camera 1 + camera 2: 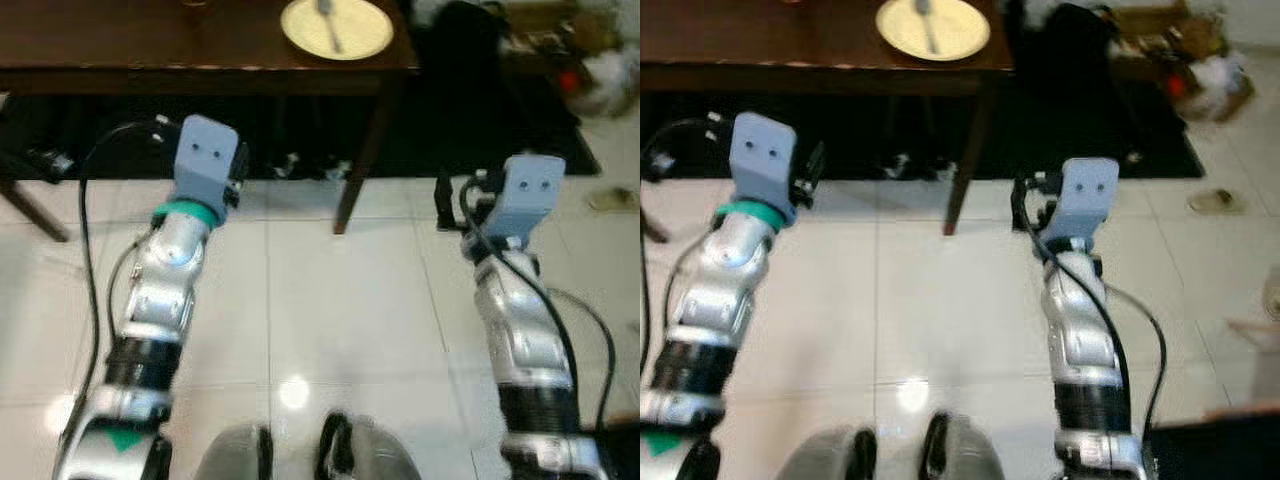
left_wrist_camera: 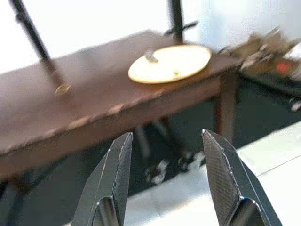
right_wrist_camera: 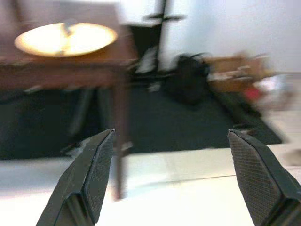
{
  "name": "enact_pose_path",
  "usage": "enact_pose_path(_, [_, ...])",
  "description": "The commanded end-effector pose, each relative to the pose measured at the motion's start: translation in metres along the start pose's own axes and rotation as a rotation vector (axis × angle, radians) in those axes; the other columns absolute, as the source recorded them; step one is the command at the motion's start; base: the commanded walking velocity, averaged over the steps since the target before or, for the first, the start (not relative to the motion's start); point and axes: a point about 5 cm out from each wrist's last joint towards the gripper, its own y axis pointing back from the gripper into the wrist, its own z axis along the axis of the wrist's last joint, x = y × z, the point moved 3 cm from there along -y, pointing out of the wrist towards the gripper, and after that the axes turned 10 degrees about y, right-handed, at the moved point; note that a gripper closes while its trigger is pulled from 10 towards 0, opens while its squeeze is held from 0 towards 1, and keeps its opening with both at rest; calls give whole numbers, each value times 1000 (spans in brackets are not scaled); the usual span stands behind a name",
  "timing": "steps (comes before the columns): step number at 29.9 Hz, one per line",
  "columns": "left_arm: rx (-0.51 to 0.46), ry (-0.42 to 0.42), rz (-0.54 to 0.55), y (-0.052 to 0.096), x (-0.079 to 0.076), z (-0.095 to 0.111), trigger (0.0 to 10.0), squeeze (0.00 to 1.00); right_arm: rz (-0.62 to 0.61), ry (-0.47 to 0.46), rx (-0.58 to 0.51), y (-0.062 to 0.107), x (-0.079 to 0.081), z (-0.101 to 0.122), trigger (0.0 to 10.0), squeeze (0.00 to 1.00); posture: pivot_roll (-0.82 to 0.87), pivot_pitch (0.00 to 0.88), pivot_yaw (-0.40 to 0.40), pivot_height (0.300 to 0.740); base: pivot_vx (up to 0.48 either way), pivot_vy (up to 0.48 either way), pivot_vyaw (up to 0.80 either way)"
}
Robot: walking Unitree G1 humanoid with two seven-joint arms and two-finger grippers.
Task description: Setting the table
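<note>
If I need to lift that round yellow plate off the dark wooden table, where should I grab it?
Grip the yellow plate by its near rim, coming from the table's front edge. It lies flat near that corner, and the utensil lies across its middle.

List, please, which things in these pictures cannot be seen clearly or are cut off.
- Utensil on the yellow plate: blurred, its type unclear in the eye views.
- Brown table: far side cut by the top edge.
- Small object on the table: too blurred in the left wrist view.
- Clutter by the wall: blurred.
</note>
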Motion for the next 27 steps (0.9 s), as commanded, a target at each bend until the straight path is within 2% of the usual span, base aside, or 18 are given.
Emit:
enact_pose_path(1, [30,-12,24,4,10,-8,10000,0,18,-7,2,2,8,-1,10000,0,143,116,-4,740,480,0,0])
enact_pose_path(27, [13,-35,-10,1,3,-6,10000,0,6,-16,-24,0,8,3,10000,0,141,103,2,740,470,0,0])
